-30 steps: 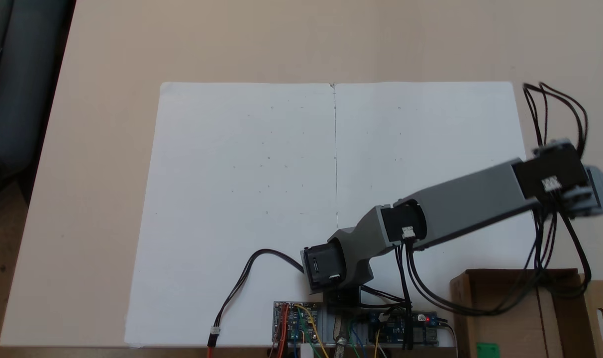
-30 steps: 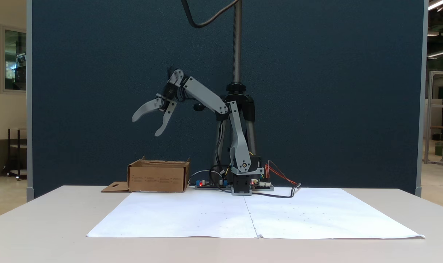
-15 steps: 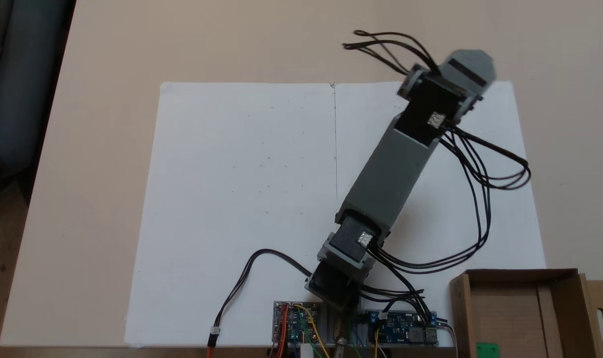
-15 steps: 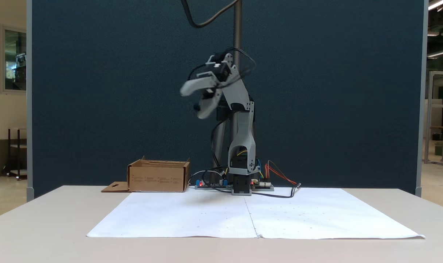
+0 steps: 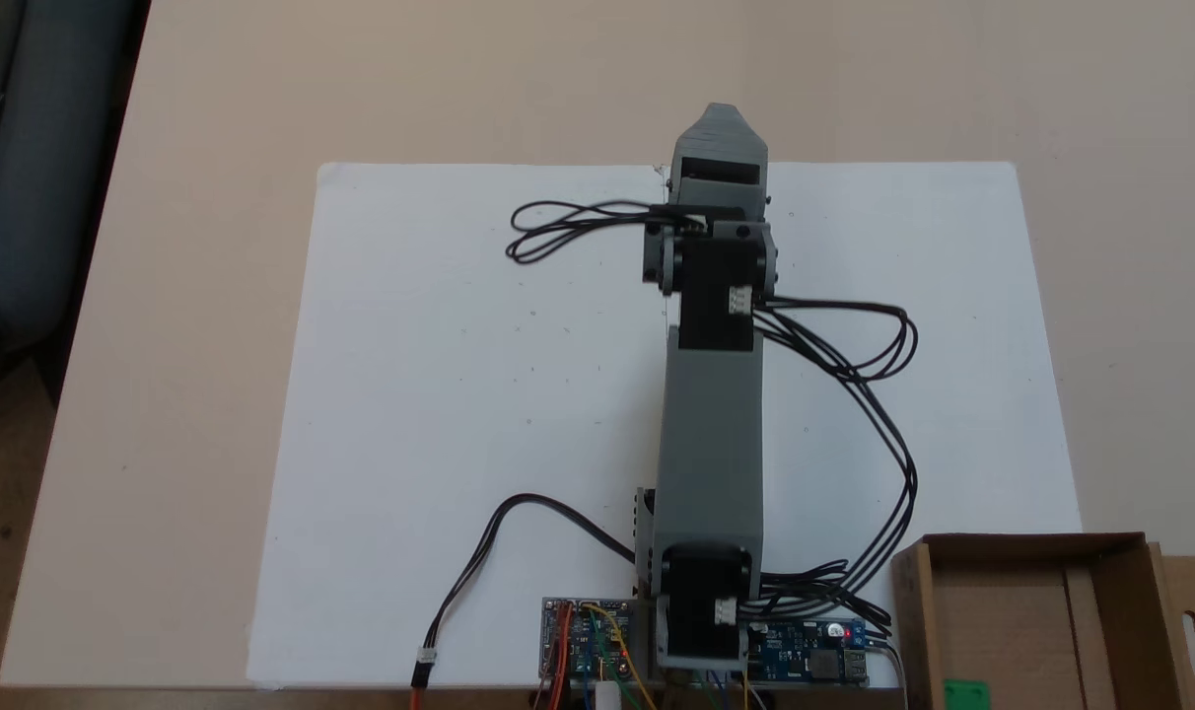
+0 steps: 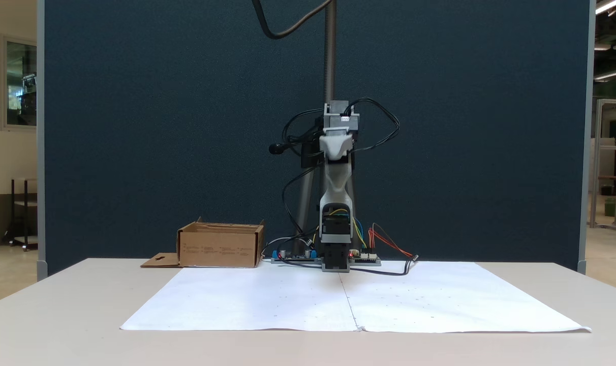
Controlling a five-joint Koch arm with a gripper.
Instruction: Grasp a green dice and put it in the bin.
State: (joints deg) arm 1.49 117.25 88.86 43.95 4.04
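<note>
The green dice lies inside the bin, at the lower right edge of a fixed view. The same brown cardboard bin stands left of the arm's base in the other fixed view, where its walls hide the dice. My gripper is raised high over the far middle of the paper, well away from the bin. It points straight at the front camera. Its jaws lie one behind the other, so the gap between them is hidden. Nothing shows in them.
Two white paper sheets cover the middle of the beige table. Circuit boards and loose black cables sit around the arm's base. A tripod pole and a dark blue partition stand behind.
The arm has swung from above the bin side to the middle of the paper and now points straight forward. The green dice has stayed in the bin.
</note>
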